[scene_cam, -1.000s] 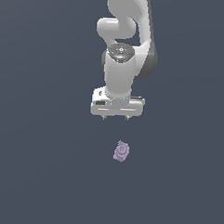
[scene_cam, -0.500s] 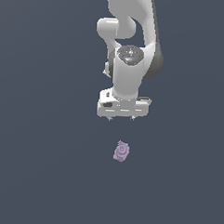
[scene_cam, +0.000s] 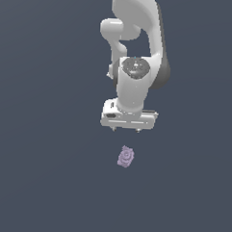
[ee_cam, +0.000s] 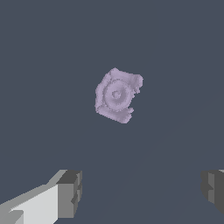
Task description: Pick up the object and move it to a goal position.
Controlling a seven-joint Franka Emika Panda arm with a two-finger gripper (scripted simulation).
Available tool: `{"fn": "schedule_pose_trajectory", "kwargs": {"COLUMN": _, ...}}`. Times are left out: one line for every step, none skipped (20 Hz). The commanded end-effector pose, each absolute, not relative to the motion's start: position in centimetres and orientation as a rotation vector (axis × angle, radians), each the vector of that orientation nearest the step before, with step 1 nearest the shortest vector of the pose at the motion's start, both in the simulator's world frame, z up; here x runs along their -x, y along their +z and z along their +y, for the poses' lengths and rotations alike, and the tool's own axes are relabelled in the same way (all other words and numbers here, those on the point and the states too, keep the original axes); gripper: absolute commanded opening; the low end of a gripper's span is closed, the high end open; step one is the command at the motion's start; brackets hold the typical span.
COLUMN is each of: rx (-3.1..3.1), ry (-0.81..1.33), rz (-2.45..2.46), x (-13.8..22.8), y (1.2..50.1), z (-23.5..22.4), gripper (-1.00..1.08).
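One lavender block [scene_cam: 126, 157], one white gripper [scene_cam: 125, 130]

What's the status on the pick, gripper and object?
Gripper open, empty, above the object. Lavender block lying free on the surface, not between the fingers. Nothing in the way.

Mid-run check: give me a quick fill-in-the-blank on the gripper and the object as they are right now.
1. The gripper has its fingers spread ____.
2. The object is pale ____ in colour.
3. The object lies on the floor, not ____ by the fingers.
4. In the exterior view the object sits ____ the gripper in the picture.

Missing words: open; purple; touched; below
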State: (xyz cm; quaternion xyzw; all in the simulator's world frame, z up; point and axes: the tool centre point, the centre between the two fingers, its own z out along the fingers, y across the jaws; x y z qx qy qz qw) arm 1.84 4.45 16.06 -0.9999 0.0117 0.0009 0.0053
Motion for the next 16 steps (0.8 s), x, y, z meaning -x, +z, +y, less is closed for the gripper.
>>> {"fn": "schedule_pose_trajectory", "kwargs": {"rx": 3.129, "ry": 0.004, "rz": 0.104, "x": -2.9, "y": 15.4, "z": 4.6, "gripper": 1.00}}
{"fn": "schedule_pose_trajectory", "kwargs": {"rx": 3.128, "ry": 0.004, "rz": 0.135, "x": -3.3, "y": 15.1, "z": 4.6, "gripper": 1.00}}
{"fn": "schedule_pose_trajectory", "kwargs": {"rx": 3.127, "ry": 0.004, "rz": 0.168, "x": -3.8, "y": 14.7, "z": 4.7, "gripper": 1.00}}
{"fn": "schedule_pose_trajectory", "kwargs": {"rx": 3.125, "ry": 0.004, "rz": 0.202, "x": -4.3, "y": 14.3, "z": 4.8, "gripper": 1.00}}
{"fn": "schedule_pose_trajectory", "kwargs": {"rx": 3.123, "ry": 0.004, "rz": 0.239, "x": -4.9, "y": 13.9, "z": 4.8, "gripper": 1.00}}
{"fn": "schedule_pose_trajectory", "kwargs": {"rx": 3.120, "ry": 0.004, "rz": 0.274, "x": -5.4, "y": 13.5, "z": 4.9, "gripper": 1.00}}
{"fn": "schedule_pose_trajectory", "kwargs": {"rx": 3.118, "ry": 0.004, "rz": 0.306, "x": -5.8, "y": 13.1, "z": 5.0, "gripper": 1.00}}
{"fn": "schedule_pose_trajectory", "kwargs": {"rx": 3.116, "ry": 0.004, "rz": 0.337, "x": -6.2, "y": 12.8, "z": 5.1, "gripper": 1.00}}
{"fn": "schedule_pose_trajectory", "kwargs": {"rx": 3.113, "ry": 0.003, "rz": 0.365, "x": -6.6, "y": 12.4, "z": 5.1, "gripper": 1.00}}
{"fn": "schedule_pose_trajectory", "kwargs": {"rx": 3.111, "ry": 0.003, "rz": 0.392, "x": -7.0, "y": 12.1, "z": 5.2, "gripper": 1.00}}
{"fn": "schedule_pose_trajectory", "kwargs": {"rx": 3.108, "ry": 0.003, "rz": 0.416, "x": -7.3, "y": 11.8, "z": 5.3, "gripper": 1.00}}
{"fn": "schedule_pose_trajectory", "kwargs": {"rx": 3.106, "ry": 0.003, "rz": 0.438, "x": -7.6, "y": 11.5, "z": 5.3, "gripper": 1.00}}
{"fn": "schedule_pose_trajectory", "kwargs": {"rx": 3.104, "ry": 0.002, "rz": 0.458, "x": -7.9, "y": 11.2, "z": 5.4, "gripper": 1.00}}
{"fn": "schedule_pose_trajectory", "kwargs": {"rx": 3.102, "ry": 0.002, "rz": 0.477, "x": -8.1, "y": 11.0, "z": 5.4, "gripper": 1.00}}
{"fn": "schedule_pose_trajectory", "kwargs": {"rx": 3.100, "ry": 0.001, "rz": 0.493, "x": -8.3, "y": 10.7, "z": 5.5, "gripper": 1.00}}
{"fn": "schedule_pose_trajectory", "kwargs": {"rx": 3.098, "ry": 0.001, "rz": 0.507, "x": -8.5, "y": 10.5, "z": 5.5, "gripper": 1.00}}
